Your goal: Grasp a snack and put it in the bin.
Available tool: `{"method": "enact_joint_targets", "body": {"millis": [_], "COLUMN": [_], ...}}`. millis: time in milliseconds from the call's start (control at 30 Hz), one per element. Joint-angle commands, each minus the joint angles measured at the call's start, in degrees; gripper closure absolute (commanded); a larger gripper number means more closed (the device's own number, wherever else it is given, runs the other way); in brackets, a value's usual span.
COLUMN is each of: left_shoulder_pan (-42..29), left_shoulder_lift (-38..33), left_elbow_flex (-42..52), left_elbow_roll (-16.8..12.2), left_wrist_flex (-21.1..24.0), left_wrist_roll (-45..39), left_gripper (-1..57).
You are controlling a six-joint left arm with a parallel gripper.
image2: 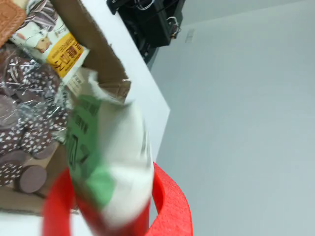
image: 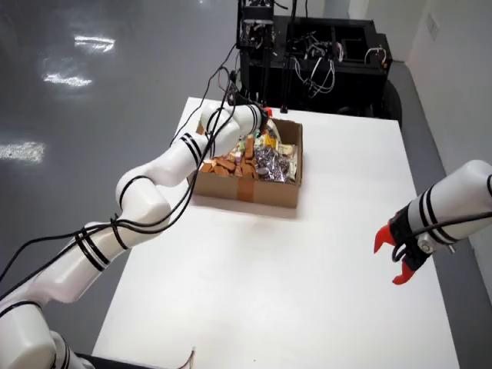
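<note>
A white table [image: 323, 254] carries an open cardboard box [image: 250, 188] heaped with snacks, and the working arm [image: 154, 184] reaches in from the left of the overview so that its wrist hangs over the box's far side. A second arm, its red-tipped gripper [image: 396, 257] spread and holding nothing, stands idle at the table's right edge, well apart from the box. In the wrist view the red fingers [image2: 170, 206] of the working gripper [image2: 110, 206] are closed around a green-and-white snack packet [image2: 106, 157], whose long axis runs up and away from the fingers toward the box corner. The packet sits above the chocolate-coloured biscuits [image2: 19, 142] and a yellow-labelled pack [image2: 66, 54], apparently lifted clear, though blur hides the exact gap. No separate bin shows in either view; if the box is the bin, the release lies directly below.
</note>
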Motion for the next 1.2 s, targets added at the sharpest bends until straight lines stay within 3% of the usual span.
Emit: {"method": "enact_joint_targets", "body": {"millis": [33, 233, 400, 800, 1200], "left_shoulder_pan": [0.9, 1.6, 1.5, 0.1, -2.2], "left_shoulder_lift": [0.1, 2.2, 5.2, 7.8, 7.9], "left_elbow_flex": [-0.6, -4.7, -10.5, -21.7, -29.0], "left_elbow_roll": [0.0, 0.2, 0.1, 1.4, 3.4], "left_wrist_flex": [-2.2, -1.3, 3.9, 17.3, 31.6], "left_wrist_roll": [-2.3, -3.7, -3.1, -2.7, -2.8], "left_gripper": [20.1, 14.8, 16.9, 38.7, 52.9]}}
